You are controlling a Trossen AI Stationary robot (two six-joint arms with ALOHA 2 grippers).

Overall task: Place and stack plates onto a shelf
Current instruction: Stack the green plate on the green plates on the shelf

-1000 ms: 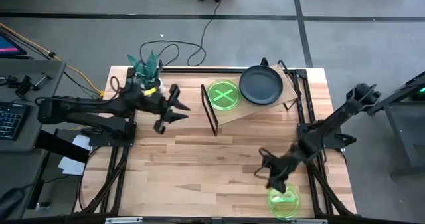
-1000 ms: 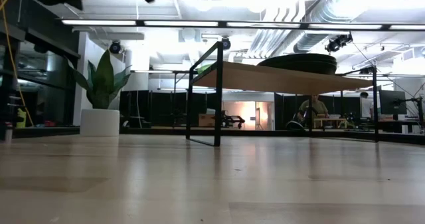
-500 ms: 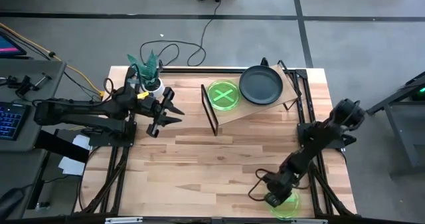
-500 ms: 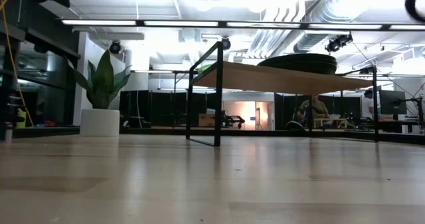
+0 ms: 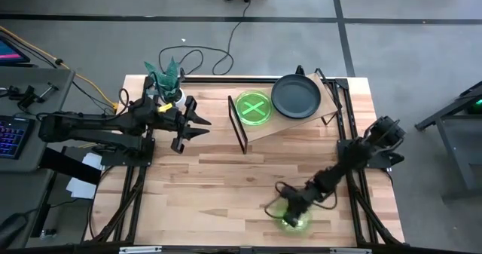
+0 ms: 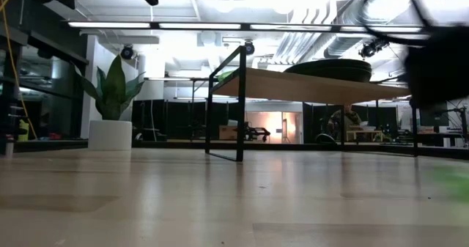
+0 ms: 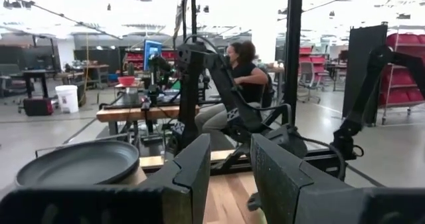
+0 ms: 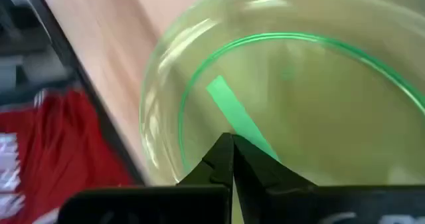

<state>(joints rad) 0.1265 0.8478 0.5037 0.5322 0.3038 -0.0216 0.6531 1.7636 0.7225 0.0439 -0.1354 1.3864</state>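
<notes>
Light-wood rectangular shelf board (image 5: 301,118) on thin black metal frame, tilted, upper centre-right of high view. On it: translucent neon-green round plate (image 5: 254,108) with green X mark, left part of board; matte dark grey round plate (image 5: 294,96), larger, just beside it to the right, flat on board. Second translucent neon-green plate (image 5: 292,218) at lower centre-right of frame near bench front edge, blurred, pressed inside its rim by shut right pincer (image 5: 290,206).

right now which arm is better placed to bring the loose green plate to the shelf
Right: its gripper is shut and pressing on the green plate at the table's front edge. The left gripper hangs open near the plant, holding nothing.
</notes>
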